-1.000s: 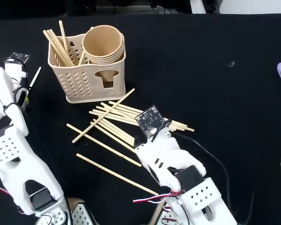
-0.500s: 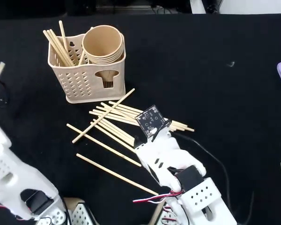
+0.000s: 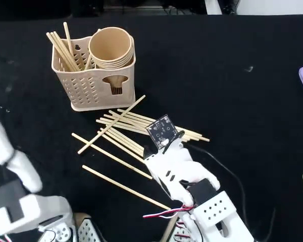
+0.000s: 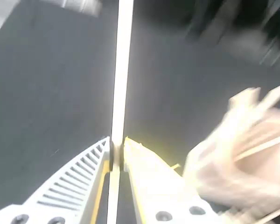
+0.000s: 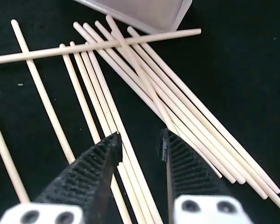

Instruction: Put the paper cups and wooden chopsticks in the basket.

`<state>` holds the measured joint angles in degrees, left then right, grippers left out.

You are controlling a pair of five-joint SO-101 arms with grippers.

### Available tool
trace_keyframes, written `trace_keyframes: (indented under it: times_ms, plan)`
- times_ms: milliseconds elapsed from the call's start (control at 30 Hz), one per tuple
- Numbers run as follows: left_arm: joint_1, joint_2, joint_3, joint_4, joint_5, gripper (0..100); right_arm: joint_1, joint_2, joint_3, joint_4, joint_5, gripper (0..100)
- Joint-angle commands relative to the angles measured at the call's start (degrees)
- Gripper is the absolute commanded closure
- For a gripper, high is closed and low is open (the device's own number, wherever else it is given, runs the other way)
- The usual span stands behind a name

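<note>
Now the left hand [image 4: 116,150] clamps one chopstick [image 4: 122,70], while the right hand [image 5: 139,142] hangs parted above the loose chopsticks [image 5: 141,88] on the desk [image 5: 233,70].

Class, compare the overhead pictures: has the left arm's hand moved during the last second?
Yes. The left hand, shut on a chopstick, has risen well up from the desk.

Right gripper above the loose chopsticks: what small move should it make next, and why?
Probably it should lower straight down and shut on one stick. The right gripper is open and hangs over the chopstick pile, with several sticks running under its open jaws. These sticks are not yet in the basket, so a grasp seems to be the step that comes first.
</note>
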<state>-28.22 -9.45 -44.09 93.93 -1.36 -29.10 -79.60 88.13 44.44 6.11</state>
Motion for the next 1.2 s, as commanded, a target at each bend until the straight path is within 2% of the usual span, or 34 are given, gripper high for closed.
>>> trace_keyframes:
  times_ms: [0,100,200,300,500,667,900,1000,1167]
  plan:
    - [8.9,-2.5,-2.3,-5.5,9.5,97,1.1,-1.5,-0.2,-1.7,-0.6,86.1]
    - [14.5,-0.6,-2.3,-10.3,13.6,97,1.1,-1.5,-0.2,-1.7,-0.6,86.1]
    - [19.6,2.3,-2.3,-14.2,14.7,97,1.1,-1.5,-0.1,-1.8,-0.6,86.1]
    - [21.7,5.6,-2.3,-17.1,14.8,97,1.1,-1.5,-0.1,-1.8,-0.6,86.1]
    - [23.2,5.0,-2.3,-16.4,14.9,97,1.1,-1.5,-0.2,-1.8,-0.5,86.1]
    - [25.0,-1.1,-1.5,-8.2,15.5,97,1.1,-1.5,-0.4,-1.8,-0.4,86.1]
    - [25.7,-13.2,17.2,-12.7,20.6,97,1.1,-1.5,-0.6,-1.6,-0.4,86.1]
    - [25.2,-23.3,34.1,-25.8,21.2,97,1.1,-1.5,-0.6,-1.5,-0.4,86.1]
    - [25.5,-36.3,64.0,-59.5,16.7,97,0.9,-1.5,-0.6,-1.5,-0.3,86.1]
